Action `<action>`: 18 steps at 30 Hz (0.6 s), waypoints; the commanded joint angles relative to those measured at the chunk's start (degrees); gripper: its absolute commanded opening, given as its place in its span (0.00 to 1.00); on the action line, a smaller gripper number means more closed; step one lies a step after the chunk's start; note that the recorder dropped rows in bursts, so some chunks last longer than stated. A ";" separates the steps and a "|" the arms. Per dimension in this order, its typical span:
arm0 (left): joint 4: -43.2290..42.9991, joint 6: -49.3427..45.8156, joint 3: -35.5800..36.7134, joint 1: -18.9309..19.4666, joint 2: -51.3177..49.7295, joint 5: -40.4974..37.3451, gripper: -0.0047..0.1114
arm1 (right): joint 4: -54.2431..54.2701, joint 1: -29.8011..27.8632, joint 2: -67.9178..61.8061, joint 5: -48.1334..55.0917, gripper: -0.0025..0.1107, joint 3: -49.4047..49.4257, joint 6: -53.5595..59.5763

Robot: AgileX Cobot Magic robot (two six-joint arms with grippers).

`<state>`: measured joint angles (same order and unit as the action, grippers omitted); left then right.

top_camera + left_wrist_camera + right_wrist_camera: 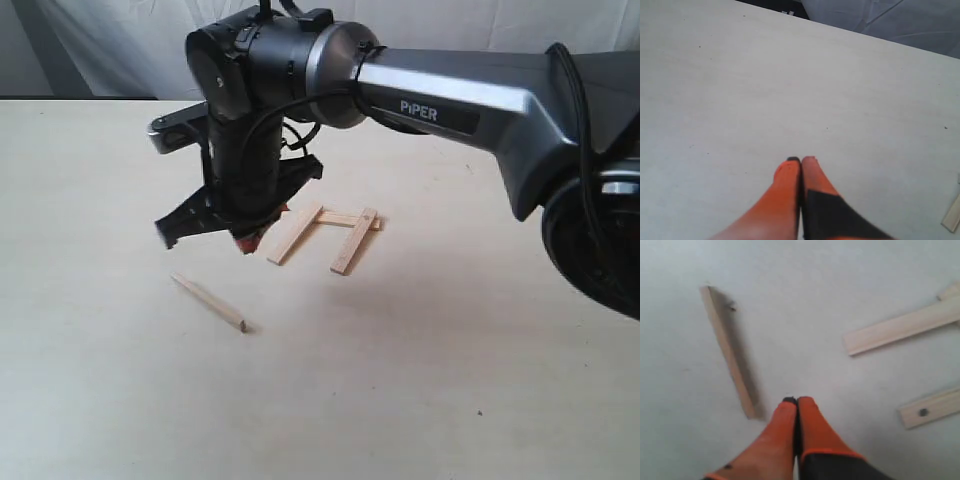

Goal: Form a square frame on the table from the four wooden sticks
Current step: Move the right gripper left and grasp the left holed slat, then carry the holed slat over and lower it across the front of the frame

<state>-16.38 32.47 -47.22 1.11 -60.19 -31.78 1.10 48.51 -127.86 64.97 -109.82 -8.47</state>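
Three of the wooden sticks form an open U on the table: a left side strip, a right side strip and a cross strip under their far ends. The fourth stick, narrow and plain, lies apart at the front left. My right gripper hangs shut and empty just left of the U. Its wrist view shows the shut gripper between the loose stick, a plain strip and a holed strip. My left gripper is shut and empty over bare table.
The right arm stretches across from the right edge above the tabletop. A stick end shows at the edge of the left wrist view. White cloth hangs behind the table's far edge.
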 commanded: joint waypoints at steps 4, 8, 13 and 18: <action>-0.13 -0.10 0.23 -0.05 0.47 0.81 0.04 | 0.98 -4.19 0.20 0.66 0.02 -0.16 7.61; 0.38 -0.10 0.23 -0.05 0.47 0.81 0.04 | 8.09 -3.80 0.08 -1.25 0.02 -0.16 12.99; 0.46 -0.10 0.23 -0.05 0.47 0.81 0.04 | 9.45 -0.49 -1.61 -2.86 0.08 -0.16 14.00; 0.73 -0.10 0.23 -0.05 0.47 0.81 0.04 | 9.01 2.95 -3.62 -7.40 0.34 -0.16 14.42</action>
<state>-16.28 32.47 -47.22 1.11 -60.19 -31.47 10.37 49.99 -130.75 60.60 -109.82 5.19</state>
